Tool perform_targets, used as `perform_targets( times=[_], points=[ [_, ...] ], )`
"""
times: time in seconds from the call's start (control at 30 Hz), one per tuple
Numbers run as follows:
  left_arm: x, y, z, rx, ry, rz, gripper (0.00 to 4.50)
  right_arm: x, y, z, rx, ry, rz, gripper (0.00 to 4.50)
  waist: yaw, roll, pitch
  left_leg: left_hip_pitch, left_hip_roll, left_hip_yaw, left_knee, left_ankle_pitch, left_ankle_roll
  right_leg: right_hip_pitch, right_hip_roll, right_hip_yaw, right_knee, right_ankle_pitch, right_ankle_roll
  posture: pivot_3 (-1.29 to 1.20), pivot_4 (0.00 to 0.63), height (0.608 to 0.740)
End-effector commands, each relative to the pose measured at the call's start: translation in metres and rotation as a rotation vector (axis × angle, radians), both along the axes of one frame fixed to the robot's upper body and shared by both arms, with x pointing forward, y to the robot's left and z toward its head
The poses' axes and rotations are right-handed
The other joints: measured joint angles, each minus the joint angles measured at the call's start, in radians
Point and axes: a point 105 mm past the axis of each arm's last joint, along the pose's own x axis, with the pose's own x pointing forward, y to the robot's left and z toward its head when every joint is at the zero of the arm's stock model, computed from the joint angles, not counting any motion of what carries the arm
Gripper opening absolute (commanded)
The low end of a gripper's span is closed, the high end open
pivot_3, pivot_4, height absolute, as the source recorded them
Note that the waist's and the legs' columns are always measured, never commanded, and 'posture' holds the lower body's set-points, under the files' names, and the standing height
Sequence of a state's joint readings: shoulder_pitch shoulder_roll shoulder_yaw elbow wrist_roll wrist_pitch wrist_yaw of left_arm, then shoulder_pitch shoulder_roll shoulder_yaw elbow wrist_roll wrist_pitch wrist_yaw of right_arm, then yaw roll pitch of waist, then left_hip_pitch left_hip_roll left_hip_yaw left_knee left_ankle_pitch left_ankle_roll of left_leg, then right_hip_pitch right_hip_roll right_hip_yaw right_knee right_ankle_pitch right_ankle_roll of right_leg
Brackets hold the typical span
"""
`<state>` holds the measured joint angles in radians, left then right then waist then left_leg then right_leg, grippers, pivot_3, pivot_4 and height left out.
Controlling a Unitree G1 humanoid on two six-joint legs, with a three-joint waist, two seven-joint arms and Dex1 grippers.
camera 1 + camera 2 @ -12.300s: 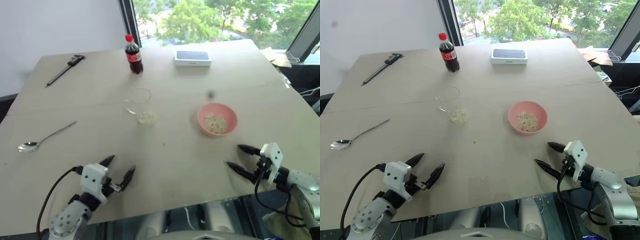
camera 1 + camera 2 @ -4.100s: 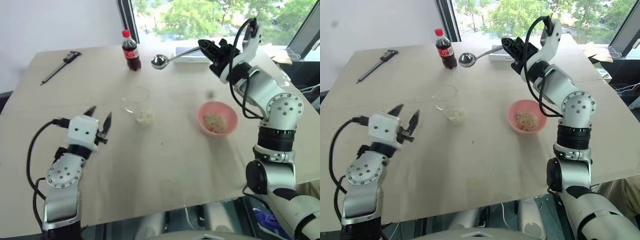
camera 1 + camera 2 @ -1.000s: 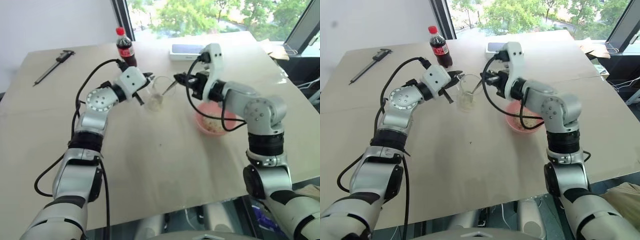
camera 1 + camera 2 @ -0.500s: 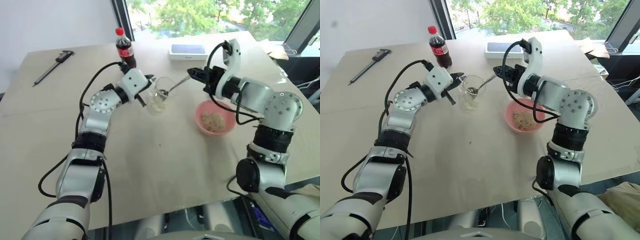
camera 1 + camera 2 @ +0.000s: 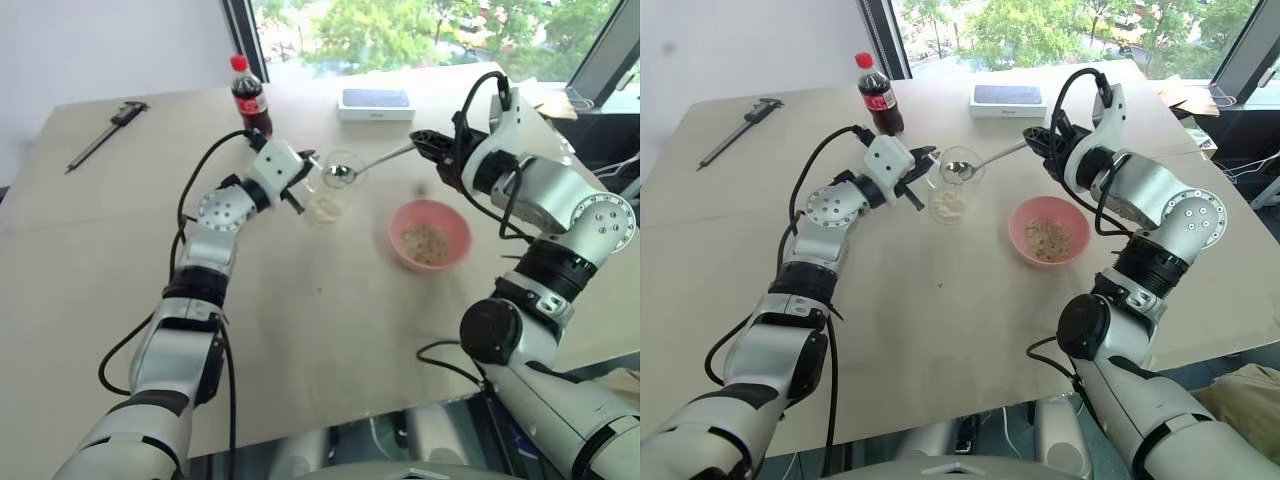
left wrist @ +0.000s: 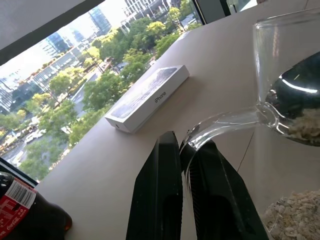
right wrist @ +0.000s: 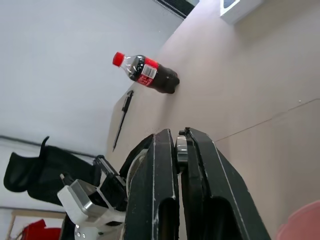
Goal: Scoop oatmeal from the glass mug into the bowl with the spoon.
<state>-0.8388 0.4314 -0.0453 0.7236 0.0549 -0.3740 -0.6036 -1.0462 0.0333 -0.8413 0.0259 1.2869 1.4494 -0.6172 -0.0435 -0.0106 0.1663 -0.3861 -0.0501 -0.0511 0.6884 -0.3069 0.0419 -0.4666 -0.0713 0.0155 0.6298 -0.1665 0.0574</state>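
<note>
1. Your glass mug [image 5: 952, 190], left of the pink bowl [image 5: 1048, 229], has oatmeal [image 5: 950, 205] at its bottom; the bowl holds flakes too.
2. Your left gripper [image 6: 186, 150] is clamped on the mug's handle.
3. Your right gripper [image 5: 1049, 138], above the bowl, pinches the spoon [image 5: 985, 161], head over the mug.
4. Bare table [image 5: 940, 340] lies near the bowl.

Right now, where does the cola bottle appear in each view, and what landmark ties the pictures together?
Left eye view: the cola bottle stands on the table's far side, left of the white phone box.
Right eye view: same place.
Left wrist view: its labelled body, near the box.
Right wrist view: red cap showing, between the caliper and the box.
Shared landmark: the white phone box.
</note>
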Motion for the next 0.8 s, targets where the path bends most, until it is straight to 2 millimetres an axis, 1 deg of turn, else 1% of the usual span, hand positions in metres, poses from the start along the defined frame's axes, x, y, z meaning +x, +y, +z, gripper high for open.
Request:
perform_targets(
  times=[0.03,0.13,0.33,0.5,0.57,0.63,0.8],
  points=[
    [0.002,0.000,0.020,-0.057,-0.084,0.016,0.14,-0.004,-0.013,0.015,0.074,-0.017,-0.039,0.00,0.000,0.000,0.000,0.000,0.000,0.000,0.000,0.000,0.000,0.000,0.000,0.000,0.000,0.000,0.000,0.00,0.150,0.740],
    [0.004,-0.002,0.015,-0.073,-0.076,0.024,0.14,-0.010,-0.020,0.015,0.117,0.020,-0.057,0.00,0.000,0.000,0.000,0.000,0.000,0.001,0.000,0.000,0.000,0.000,0.000,0.000,0.000,0.000,0.000,0.00,0.150,0.740],
    [0.006,-0.004,0.012,-0.096,-0.073,0.036,0.14,-0.023,-0.024,0.017,0.154,0.065,-0.045,0.00,0.000,0.000,-0.001,0.001,0.000,0.003,0.001,0.000,0.001,0.000,0.000,0.002,0.002,0.000,0.000,0.00,0.150,0.740],
    [0.006,-0.005,0.008,-0.099,-0.070,0.041,0.14,-0.026,-0.032,0.019,0.170,0.039,-0.071,0.00,0.000,-0.001,-0.001,0.002,0.000,0.004,0.002,0.000,0.002,0.001,0.000,0.004,0.004,0.000,0.000,0.00,0.150,0.740],
    [0.006,-0.002,0.006,-0.097,-0.066,0.045,0.14,-0.028,-0.039,0.022,0.187,0.015,-0.086,0.00,0.001,-0.001,-0.001,0.002,0.000,0.004,0.002,0.000,0.002,0.001,0.000,0.004,0.005,0.000,0.000,0.00,0.150,0.740],
    [0.006,0.004,0.002,-0.092,-0.057,0.059,0.14,-0.032,-0.049,0.023,0.191,-0.015,-0.112,0.00,0.002,-0.001,-0.001,0.002,0.001,0.004,0.002,-0.001,0.004,0.001,0.000,0.004,0.005,0.000,0.000,0.00,0.150,0.740],
    [0.006,0.018,-0.004,-0.087,-0.039,0.091,0.14,-0.038,-0.068,0.021,0.180,-0.050,-0.164,0.00,0.001,-0.001,-0.001,0.002,0.001,0.005,0.002,0.000,0.003,0.001,0.000,0.004,0.004,0.000,0.000,0.00,0.150,0.740]
  ],
)
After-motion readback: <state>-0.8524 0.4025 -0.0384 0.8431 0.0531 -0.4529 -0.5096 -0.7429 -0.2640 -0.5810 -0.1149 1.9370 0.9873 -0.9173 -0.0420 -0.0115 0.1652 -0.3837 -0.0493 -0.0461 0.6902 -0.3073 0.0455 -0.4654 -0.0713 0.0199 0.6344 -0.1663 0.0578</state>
